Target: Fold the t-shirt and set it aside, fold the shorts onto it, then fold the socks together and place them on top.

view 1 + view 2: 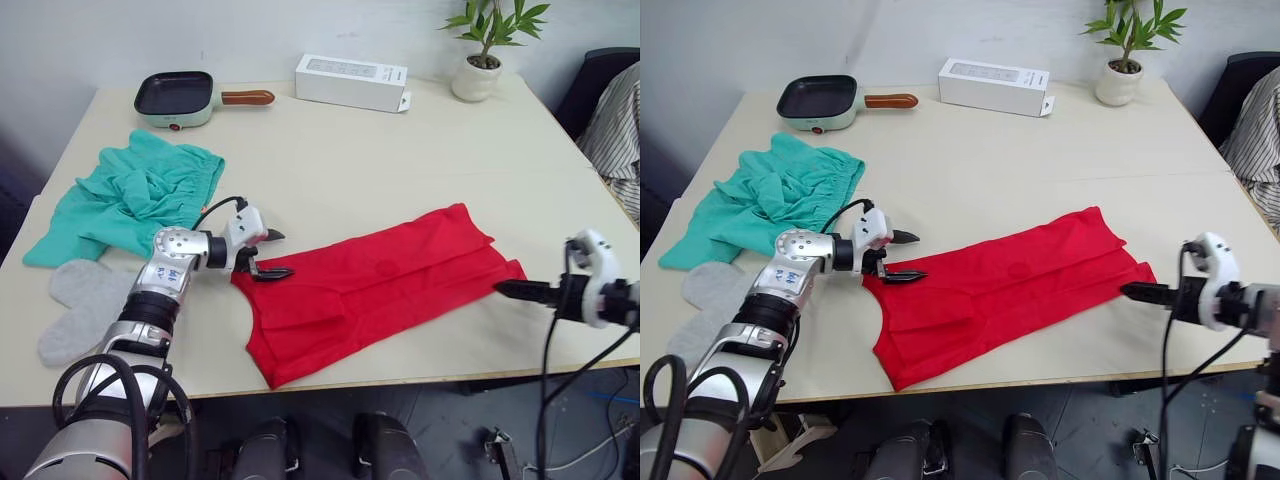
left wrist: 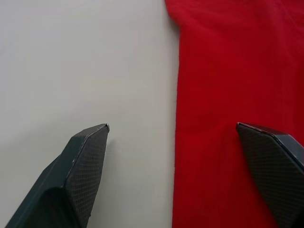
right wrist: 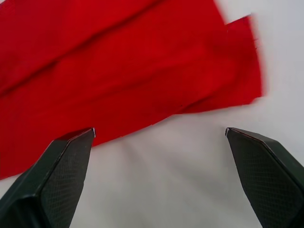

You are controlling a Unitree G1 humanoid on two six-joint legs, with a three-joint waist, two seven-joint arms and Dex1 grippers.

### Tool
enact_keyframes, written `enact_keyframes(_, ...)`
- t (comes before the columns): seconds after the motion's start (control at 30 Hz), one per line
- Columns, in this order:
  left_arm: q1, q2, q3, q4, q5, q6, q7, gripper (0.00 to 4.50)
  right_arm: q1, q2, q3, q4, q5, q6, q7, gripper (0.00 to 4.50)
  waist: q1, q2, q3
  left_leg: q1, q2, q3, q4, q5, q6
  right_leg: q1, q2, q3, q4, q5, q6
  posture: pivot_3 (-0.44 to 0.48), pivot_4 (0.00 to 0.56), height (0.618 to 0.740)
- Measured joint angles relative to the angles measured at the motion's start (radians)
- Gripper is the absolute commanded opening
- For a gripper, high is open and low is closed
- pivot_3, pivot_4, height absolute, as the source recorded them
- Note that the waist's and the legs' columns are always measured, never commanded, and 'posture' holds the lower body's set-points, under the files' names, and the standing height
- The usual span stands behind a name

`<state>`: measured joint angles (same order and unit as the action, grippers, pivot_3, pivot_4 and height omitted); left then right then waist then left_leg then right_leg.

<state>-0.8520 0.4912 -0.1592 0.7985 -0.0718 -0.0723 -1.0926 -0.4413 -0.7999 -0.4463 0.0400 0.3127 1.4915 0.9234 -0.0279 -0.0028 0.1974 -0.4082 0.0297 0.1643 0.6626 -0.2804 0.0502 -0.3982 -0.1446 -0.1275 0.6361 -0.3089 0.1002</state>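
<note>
The red t-shirt (image 1: 380,290) lies flat near the table's front edge, folded into a long strip that runs from front left to back right. My left gripper (image 1: 278,254) is open at the strip's left end. It straddles the cloth's edge (image 2: 176,118), one finger over bare table and the other over the red fabric. My right gripper (image 1: 505,289) is open just off the shirt's right end, and the hem (image 3: 237,80) lies a little ahead of its fingertips. The teal shorts (image 1: 130,195) are crumpled at the left. The grey socks (image 1: 85,300) lie in front of them.
A small green frying pan (image 1: 178,98) with a wooden handle, a white box (image 1: 350,82) and a potted plant (image 1: 480,60) stand along the back of the table (image 1: 400,170). A striped cloth (image 1: 620,130) hangs on a chair off the right side.
</note>
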Motion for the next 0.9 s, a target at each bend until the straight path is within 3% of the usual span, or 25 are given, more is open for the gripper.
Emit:
enact_keyframes(0.13,-0.038,-0.009,-0.003,0.074,0.017,0.005,-0.024,4.50,-0.004,0.075,-0.016,-0.045,0.013,-0.010,-0.096,4.48,-0.001,-0.005,-0.003,0.000,0.000,0.000,0.000,0.000,0.000,0.000,0.000,-0.002,0.000,0.000,0.000,0.000,0.150,0.740)
enact_keyframes(0.27,-0.049,-0.011,-0.005,0.092,0.027,0.018,-0.049,4.50,-0.009,0.108,0.002,-0.035,0.021,-0.047,-0.160,3.59,-0.005,-0.014,-0.009,0.001,0.001,0.000,0.000,0.000,0.000,0.002,0.001,-0.002,0.000,0.000,0.000,0.000,0.150,0.740)
enact_keyframes(0.4,-0.051,-0.012,-0.004,0.095,0.030,0.041,-0.070,3.56,-0.037,0.135,0.027,0.013,0.022,-0.119,-0.201,2.18,-0.008,-0.017,-0.010,0.002,0.001,0.000,0.000,0.000,0.000,0.002,0.000,-0.002,0.001,0.000,0.000,0.000,0.150,0.740)
enact_keyframes(0.6,-0.010,-0.011,0.012,0.035,0.020,0.075,-0.083,1.63,-0.058,0.144,0.076,0.075,0.026,-0.223,-0.229,0.02,-0.011,-0.016,-0.010,0.002,0.001,-0.001,0.000,0.000,0.000,0.002,0.000,-0.001,0.001,0.000,0.000,0.000,0.150,0.740)
enact_keyframes(0.77,0.099,-0.005,0.041,-0.141,-0.013,0.166,-0.074,0.02,-0.099,0.136,0.132,0.165,0.028,-0.333,-0.221,0.00,-0.019,-0.016,-0.010,0.002,0.000,-0.001,0.000,0.000,0.000,0.003,0.000,-0.001,0.001,0.000,0.000,0.000,0.150,0.740)
enact_keyframes(0.9,0.249,-0.007,0.082,-0.400,-0.052,0.315,0.008,0.01,-0.209,0.116,0.225,0.352,-0.021,-0.514,-0.204,0.00,-0.026,-0.016,-0.010,0.002,0.000,-0.001,0.000,0.000,0.000,0.003,-0.001,0.004,0.001,0.000,0.000,0.000,0.150,0.740)
